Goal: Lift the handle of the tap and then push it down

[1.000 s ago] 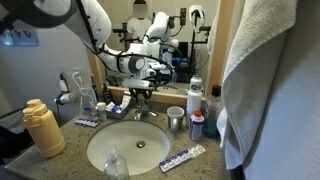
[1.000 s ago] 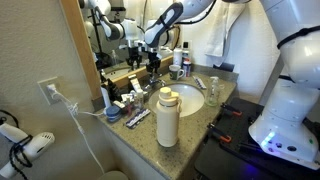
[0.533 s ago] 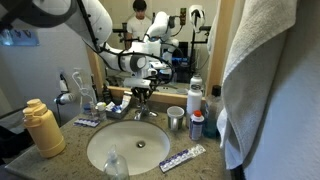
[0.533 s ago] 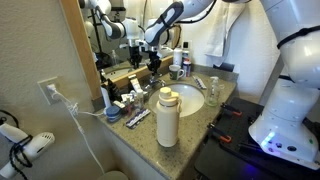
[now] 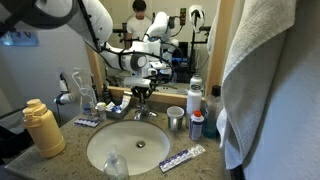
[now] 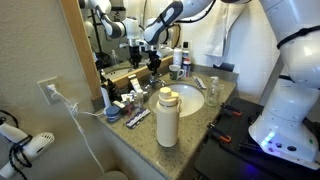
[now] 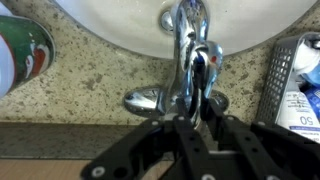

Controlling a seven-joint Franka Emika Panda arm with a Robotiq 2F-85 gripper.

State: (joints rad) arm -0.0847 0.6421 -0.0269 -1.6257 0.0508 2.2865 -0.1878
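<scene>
My gripper (image 7: 200, 118) is down at the back of the tap (image 7: 188, 30). In the wrist view the two black fingers stand close on either side of the handle (image 7: 205, 62), with only a narrow gap between them. I cannot tell whether the pads are actually pressing on the chrome or just flanking it. The tap sits at the rear edge of the white basin (image 7: 110, 20) on the speckled counter (image 7: 80, 75), its spout reaching out over the bowl and the handle on top pointing back towards me. I judge the task to be at or just past the reach and grip. I am placed at the handle, but I see no water leaving the spout, and from this foreshortened angle I cannot say whether the handle is raised at all. So both the lift and the push down after it seem to be left. As for writing, there is little to read. The green mug (image 7: 22, 45) beside the basin shows red and white patches but no letters I can make out. The blue-and-white packet (image 7: 300, 100) carries the number 50. The yellow bottle (image 5: 42, 130), the steel cup (image 5: 176, 120) and the tube (image 5: 183, 158) in an exterior view are too small for any label to show.
</scene>
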